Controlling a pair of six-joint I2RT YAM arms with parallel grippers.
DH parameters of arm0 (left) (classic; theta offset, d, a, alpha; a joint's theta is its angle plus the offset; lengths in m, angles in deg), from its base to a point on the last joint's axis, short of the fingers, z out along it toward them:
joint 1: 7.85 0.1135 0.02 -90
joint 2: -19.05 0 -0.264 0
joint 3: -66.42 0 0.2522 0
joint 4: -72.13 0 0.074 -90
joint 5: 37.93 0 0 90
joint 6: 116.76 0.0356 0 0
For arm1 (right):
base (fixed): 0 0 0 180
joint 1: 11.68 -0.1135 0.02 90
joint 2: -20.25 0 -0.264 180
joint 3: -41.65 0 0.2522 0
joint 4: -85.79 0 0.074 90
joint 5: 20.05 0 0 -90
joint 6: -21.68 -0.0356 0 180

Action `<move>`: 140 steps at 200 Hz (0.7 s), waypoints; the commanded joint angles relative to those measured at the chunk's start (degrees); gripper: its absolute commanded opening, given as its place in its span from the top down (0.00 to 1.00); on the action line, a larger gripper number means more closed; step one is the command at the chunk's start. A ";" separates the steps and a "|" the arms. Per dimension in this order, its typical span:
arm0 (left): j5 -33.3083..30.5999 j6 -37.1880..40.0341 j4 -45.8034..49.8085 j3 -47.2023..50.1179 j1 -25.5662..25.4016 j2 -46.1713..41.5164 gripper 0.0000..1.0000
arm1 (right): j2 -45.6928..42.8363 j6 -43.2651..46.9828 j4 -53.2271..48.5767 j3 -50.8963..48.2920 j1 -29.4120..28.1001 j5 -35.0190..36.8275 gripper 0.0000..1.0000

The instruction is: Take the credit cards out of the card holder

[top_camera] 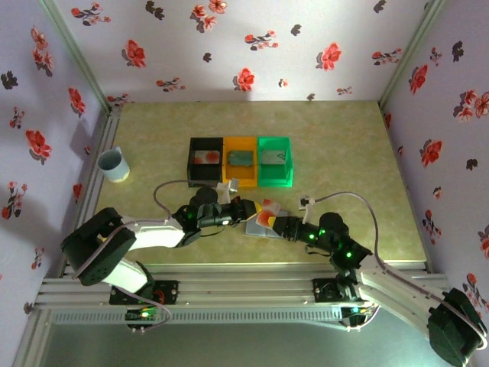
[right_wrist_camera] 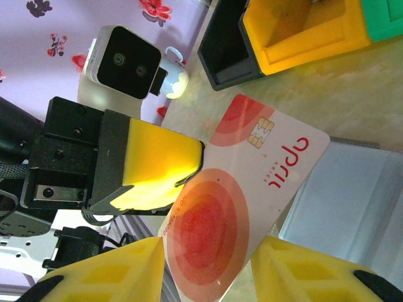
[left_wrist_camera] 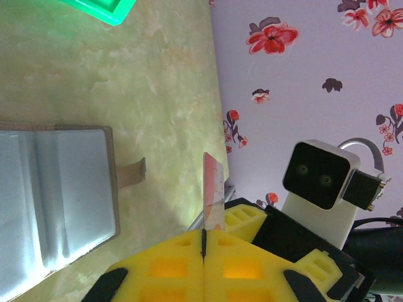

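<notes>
**Tool state.** The left gripper [left_wrist_camera: 203,234] is fully closed on the credit card [right_wrist_camera: 252,182]. In its own wrist view the card stands edge-on out of the seam between the two yellow fingers [left_wrist_camera: 164,264] and projects straight ahead of the tips. The right wrist view shows that this hold covers the middle part of one long edge only. The right gripper [right_wrist_camera: 211,251] stands partly open, with one end of the same card between its jaws and the printed face toward its camera. The card's long edges lie close against both inner finger faces. Whether the fingers press on them cannot be determined.

**Location of parts.** The card is fully out of the card holder [left_wrist_camera: 56,195]. The holder lies open and flat on the table [left_wrist_camera: 157,94], below the tips of the two grippers.

**Handling properties (judgement).**
- The card is probably light, thin and stiff but springy, with a glossy, slippery face.
- A pinch on the two flat faces is the secure hold. A squeeze across the edges may bow the card and let it spring out.
- Take hold well in from the rim, away from the chip [right_wrist_camera: 261,131].
- Release one grip only once the other is confirmed.
- The holder looks soft and light, and is likely to slide if caught.
</notes>
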 commanded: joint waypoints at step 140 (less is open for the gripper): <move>1.30 -1.34 -3.31 -0.36 -0.79 0.81 1.00 | -2.29 -1.62 3.08 -0.35 -0.08 1.23 0.77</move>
